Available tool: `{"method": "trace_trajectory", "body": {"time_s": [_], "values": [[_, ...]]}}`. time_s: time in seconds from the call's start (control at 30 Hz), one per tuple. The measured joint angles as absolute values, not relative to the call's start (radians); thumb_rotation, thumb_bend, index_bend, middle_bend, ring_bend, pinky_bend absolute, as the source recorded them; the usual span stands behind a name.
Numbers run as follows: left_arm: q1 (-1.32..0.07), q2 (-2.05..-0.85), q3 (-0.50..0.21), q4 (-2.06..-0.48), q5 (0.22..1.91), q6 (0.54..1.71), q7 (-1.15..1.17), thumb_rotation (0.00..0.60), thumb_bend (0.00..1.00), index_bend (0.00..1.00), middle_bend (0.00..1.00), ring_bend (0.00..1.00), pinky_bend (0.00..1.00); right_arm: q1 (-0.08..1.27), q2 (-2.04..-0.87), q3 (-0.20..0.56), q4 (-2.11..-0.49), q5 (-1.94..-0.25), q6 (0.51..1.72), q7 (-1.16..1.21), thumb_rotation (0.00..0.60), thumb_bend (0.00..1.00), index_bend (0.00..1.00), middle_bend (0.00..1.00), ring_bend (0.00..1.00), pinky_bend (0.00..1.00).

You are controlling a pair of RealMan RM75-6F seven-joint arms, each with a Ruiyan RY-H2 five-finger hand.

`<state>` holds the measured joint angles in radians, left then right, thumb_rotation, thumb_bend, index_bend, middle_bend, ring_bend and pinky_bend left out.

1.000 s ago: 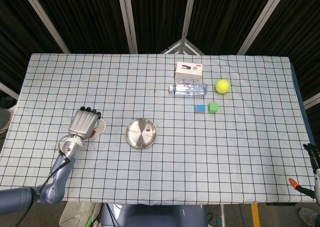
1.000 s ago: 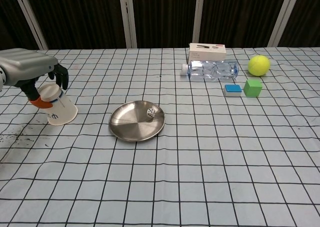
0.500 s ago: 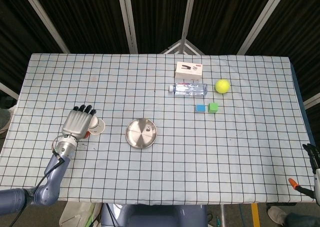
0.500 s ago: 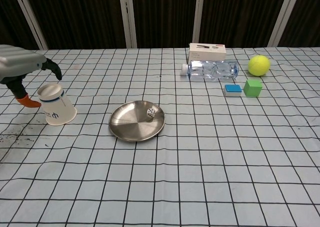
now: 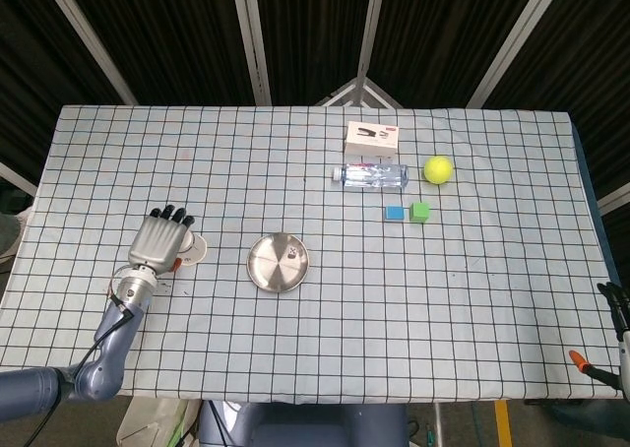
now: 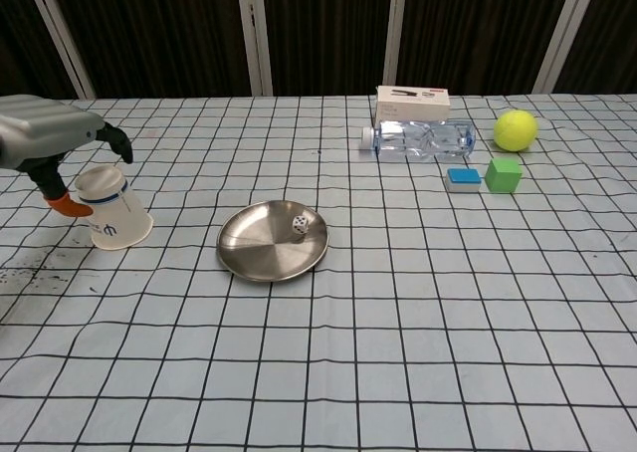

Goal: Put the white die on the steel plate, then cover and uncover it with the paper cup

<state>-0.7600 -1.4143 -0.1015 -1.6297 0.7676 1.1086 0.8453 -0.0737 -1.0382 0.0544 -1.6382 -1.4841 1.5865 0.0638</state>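
White spotted die (image 6: 299, 223) is seen lying in the round steel plate (image 6: 259, 248). Left of it, the inverted white paper cup (image 6: 111, 207) stands between the left hand's thumb and fingers. The right hand (image 5: 612, 297) is spread.

Ball (image 6: 516, 129), bottle (image 6: 418, 138), box (image 6: 412, 100), cubes (image 6: 504, 174)
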Motion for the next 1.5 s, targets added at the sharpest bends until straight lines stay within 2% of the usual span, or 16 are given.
{"method": "trace_trajectory", "body": {"time_s": [0.37, 0.53, 0.87, 1.13, 1.5], "values": [[-0.761, -1.423, -0.089, -1.617, 0.759, 1.110, 0.849, 0.600, 0.37, 0.32, 0.31, 0.25, 0.33, -0.075, -1.035, 0.055, -1.641, -1.483, 1.588, 0.065, 0.600, 0.13, 0.13, 0.14, 0.10, 0.02], [-0.761, -1.423, -0.089, -1.618, 0.766, 1.109, 0.840, 0.600, 0.37, 0.38, 0.38, 0.31, 0.37, -0.074, -1.037, 0.055, -1.642, -1.483, 1.586, 0.062, 0.600, 0.13, 0.13, 0.14, 0.10, 0.02], [-0.756, -1.418, -0.087, -1.612, 0.783, 1.104, 0.805, 0.600, 0.38, 0.41, 0.40, 0.32, 0.38, -0.074, -1.038, 0.055, -1.643, -1.484, 1.587, 0.059, 0.600, 0.13, 0.13, 0.14, 0.10, 0.02], [-0.750, -1.406, -0.094, -1.625, 0.788, 1.094, 0.759, 0.600, 0.42, 0.44, 0.42, 0.35, 0.40, -0.072, -1.039, 0.055, -1.648, -1.485, 1.582, 0.055, 0.600, 0.13, 0.13, 0.14, 0.10, 0.02], [-0.753, -1.355, -0.148, -1.748, 0.853, 1.132, 0.706, 0.600, 0.42, 0.46, 0.42, 0.35, 0.40, -0.074, -1.036, 0.057, -1.654, -1.486, 1.590, 0.060, 0.600, 0.13, 0.13, 0.14, 0.10, 0.02]]}}
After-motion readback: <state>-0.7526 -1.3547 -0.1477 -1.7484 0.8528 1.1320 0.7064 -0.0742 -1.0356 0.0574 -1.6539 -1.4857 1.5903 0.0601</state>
